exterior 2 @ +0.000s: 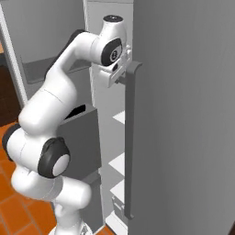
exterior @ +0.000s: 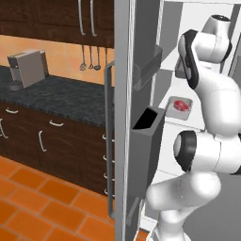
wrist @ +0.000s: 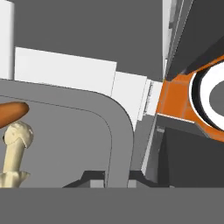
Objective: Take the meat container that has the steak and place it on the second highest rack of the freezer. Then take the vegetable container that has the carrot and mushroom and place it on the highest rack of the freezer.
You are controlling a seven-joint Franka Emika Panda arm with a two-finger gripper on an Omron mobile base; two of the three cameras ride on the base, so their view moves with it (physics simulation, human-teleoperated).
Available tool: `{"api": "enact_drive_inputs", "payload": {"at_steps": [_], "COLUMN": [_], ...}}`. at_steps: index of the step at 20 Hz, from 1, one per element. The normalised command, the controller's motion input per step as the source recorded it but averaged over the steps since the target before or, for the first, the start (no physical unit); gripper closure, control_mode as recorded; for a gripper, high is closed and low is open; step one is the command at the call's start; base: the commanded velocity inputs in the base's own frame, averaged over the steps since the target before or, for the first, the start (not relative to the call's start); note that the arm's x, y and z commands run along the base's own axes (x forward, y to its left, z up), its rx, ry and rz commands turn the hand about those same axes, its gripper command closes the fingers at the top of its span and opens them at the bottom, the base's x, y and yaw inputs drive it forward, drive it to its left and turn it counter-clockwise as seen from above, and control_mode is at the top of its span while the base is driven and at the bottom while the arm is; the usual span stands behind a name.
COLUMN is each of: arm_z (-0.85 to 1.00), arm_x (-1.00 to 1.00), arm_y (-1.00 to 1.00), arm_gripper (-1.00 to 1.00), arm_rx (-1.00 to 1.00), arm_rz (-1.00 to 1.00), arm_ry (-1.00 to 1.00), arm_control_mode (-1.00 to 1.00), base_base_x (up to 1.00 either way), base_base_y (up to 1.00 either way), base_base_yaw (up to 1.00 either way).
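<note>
In the hand view my gripper (wrist: 116,178) is shut on the rim of the vegetable container (wrist: 78,131), a grey tray. The orange carrot (wrist: 11,113) and the cream mushroom (wrist: 15,146) lie in it at the left. The arm reaches high into the open freezer (exterior: 123,117), with the hand close to a long bar handle (exterior 2: 131,137) in the right base view. The meat container (exterior: 180,106), a pale tray with the red steak (exterior: 180,105) in it, rests on a white shelf inside, lower than the hand.
The open freezer door carries grey bins (exterior: 148,141). White shelves (exterior 2: 118,163) step down inside. To the left, a coffee machine (exterior: 27,69) stands on a dark counter (exterior: 66,96) over wooden cabinets. Orange tiled floor (exterior: 37,197) lies below.
</note>
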Motion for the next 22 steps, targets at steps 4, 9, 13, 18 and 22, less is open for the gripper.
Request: {"api": "enact_drive_inputs", "payload": {"at_steps": [4,9,13,18,22], "arm_z": [-0.11,-0.05,0.0,0.0,-0.12], "arm_x": [0.64,0.73,0.61,0.24,0.1], "arm_y": [-0.25,-0.2,-0.29,-0.2,0.0], "arm_gripper": [1.0,1.0,1.0,1.0,-1.0], "arm_rx": [0.0,0.0,0.0,0.0,0.0], "arm_rz": [0.0,0.0,0.0,0.01,0.01], "arm_ry": [0.0,0.02,0.03,0.02,0.0], "arm_control_mode": [-1.0,-1.0,-1.0,-1.0,-1.0], "base_base_x": [0.0,0.0,0.0,0.0,0.0], "base_base_y": [0.0,0.0,0.0,0.0,0.0], "base_base_yaw": [0.0,0.0,0.0,0.0,0.0]}}
